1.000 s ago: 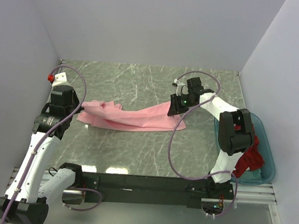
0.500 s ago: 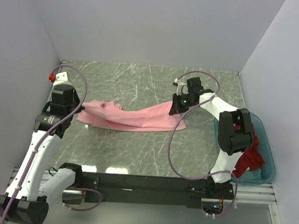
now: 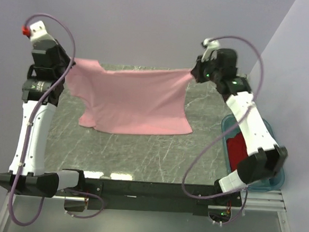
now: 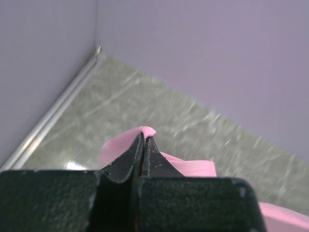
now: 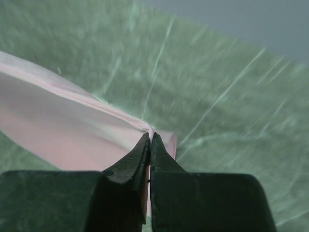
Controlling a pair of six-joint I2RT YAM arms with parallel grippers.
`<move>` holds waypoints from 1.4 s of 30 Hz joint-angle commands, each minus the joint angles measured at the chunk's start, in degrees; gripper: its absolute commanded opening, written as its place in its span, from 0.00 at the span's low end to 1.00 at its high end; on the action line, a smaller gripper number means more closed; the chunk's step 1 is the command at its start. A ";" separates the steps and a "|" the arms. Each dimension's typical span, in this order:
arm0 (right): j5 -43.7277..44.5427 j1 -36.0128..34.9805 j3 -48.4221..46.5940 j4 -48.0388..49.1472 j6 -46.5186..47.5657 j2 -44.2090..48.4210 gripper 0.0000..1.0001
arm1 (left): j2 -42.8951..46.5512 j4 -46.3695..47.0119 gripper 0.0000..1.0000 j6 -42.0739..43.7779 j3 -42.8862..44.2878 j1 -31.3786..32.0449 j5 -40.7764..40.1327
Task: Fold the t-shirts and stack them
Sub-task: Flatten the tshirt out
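The light pink t-shirt (image 3: 132,98) hangs spread out between both arms, its top edge lifted high and its lower hem near the marble table. My left gripper (image 3: 69,66) is shut on the shirt's left top corner, seen as pink cloth (image 4: 145,131) at the fingertips in the left wrist view. My right gripper (image 3: 193,72) is shut on the right top corner, seen as pink cloth (image 5: 72,125) in the right wrist view. The bright red t-shirt (image 3: 238,146) lies bunched in the teal tub (image 3: 275,175) at the right.
The grey-green marble table (image 3: 141,152) runs under the hanging shirt. Lilac walls close in the left, back and right sides. The right arm's lower link partly covers the tub. A black rail with the arm bases runs along the near edge.
Both arms have risen sharply and spread apart, lifting the pink shirt from a crumpled strip on the table into a wide hanging sheet. The left gripper stays shut on it, and the right gripper has closed on it.
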State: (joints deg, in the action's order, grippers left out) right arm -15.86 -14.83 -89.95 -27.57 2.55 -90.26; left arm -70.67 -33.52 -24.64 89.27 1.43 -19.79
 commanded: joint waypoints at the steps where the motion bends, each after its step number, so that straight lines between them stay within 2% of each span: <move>1: 4.78 0.33 -7.16 -1.42 1.93 8.42 0.00 | 1.94 1.44 0.01 1.52 8.71 -0.20 -2.18; 8: 1.62 0.24 -9.28 -6.17 3.78 21.78 0.00 | 11.41 -0.67 0.01 4.95 16.80 -0.20 -3.77; 17: -5.23 0.33 -6.37 -12.33 4.92 40.32 0.00 | 26.63 1.26 0.01 7.76 18.12 0.15 -0.08; 22: -5.15 0.24 -8.48 -15.22 5.54 43.50 0.00 | 26.82 1.79 0.01 9.96 23.56 1.47 1.42; 27: -4.01 0.33 -6.74 -15.06 5.19 41.66 0.00 | 21.64 2.14 0.01 14.09 24.99 3.67 3.79; 30: -1.65 0.33 -2.27 -11.91 5.10 39.82 0.00 | 17.69 3.37 0.01 15.85 20.86 3.75 5.63; 33: 0.21 0.33 5.80 -8.39 5.62 37.36 0.00 | 14.08 7.66 0.01 16.91 11.74 3.75 6.96; 34: 2.04 0.33 8.45 -4.63 5.63 36.65 0.00 | 13.38 9.68 0.01 17.00 5.71 3.75 7.22; 37: 7.04 0.24 20.14 6.27 5.71 33.14 0.00 | 9.16 17.94 0.01 16.56 -5.03 3.75 8.45; 38: 8.29 0.33 25.13 9.17 5.80 31.82 0.00 | 6.02 21.70 0.01 16.21 -7.08 3.75 8.71; 39: 9.69 0.33 27.09 14.60 6.06 28.68 0.00 | 4.25 23.22 0.01 15.95 -8.75 3.75 8.98; 42: 13.74 0.33 30.18 21.57 6.68 19.18 0.00 | -4.89 27.44 0.01 14.98 -12.19 3.75 9.16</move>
State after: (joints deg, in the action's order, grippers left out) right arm -8.99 -14.83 -61.91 -19.03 7.84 -65.60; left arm -73.01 -14.13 -9.72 78.72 5.08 -11.81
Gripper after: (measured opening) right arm 0.014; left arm 0.015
